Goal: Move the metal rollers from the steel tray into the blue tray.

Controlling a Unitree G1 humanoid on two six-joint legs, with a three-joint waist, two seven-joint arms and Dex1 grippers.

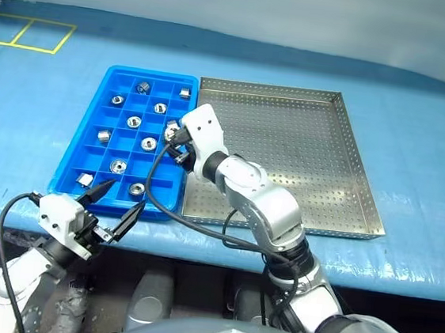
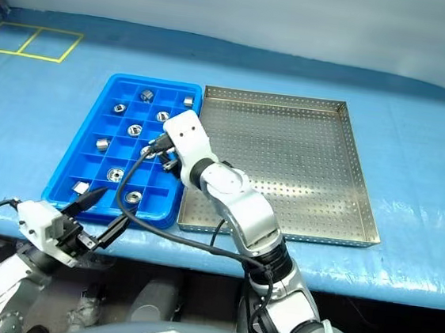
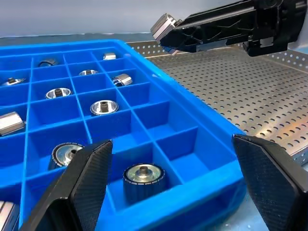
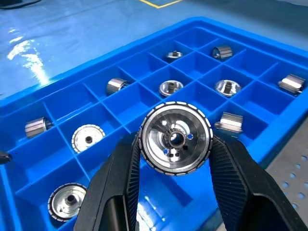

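Rollers are what matter on this bench, and one of them [image 4: 175, 138], a shiny ribbed disc with a dark hole in its middle, is pinched between the two black fingers of the right gripper [image 4: 175, 159], its flat face turned toward the wrist camera. That claw is clamped tight on the piece and hangs over the blue tray [image 1: 93, 113], above the cells near the tray's right-hand edge, roughly midway between near and far.

Other metal rollers [image 1: 118, 167] already lie in the tray's square cells, one to a cell, scattered from the far row down to the near row. Some rest flat with the hole facing up, others lie on their sides, such as the one [image 4: 117, 85] toward the left of the grid. Several cells stay bare blue.

Just to the right, touching or nearly touching the blue tray along its long side, sits the steel tray [image 1: 345, 132], its perforated floor bare and its low rim catching the light.

The left gripper [image 1: 111, 206] is held at the near left corner of the blue tray, close to the table edge, fingers spread wide with nothing between them. From its own wrist camera the two dark pads [image 3: 91, 173] frame the nearest row of cells.

Both trays rest on a blue table cover [image 1: 415, 155], with yellow tape lines [image 1: 29, 35] at the far left.
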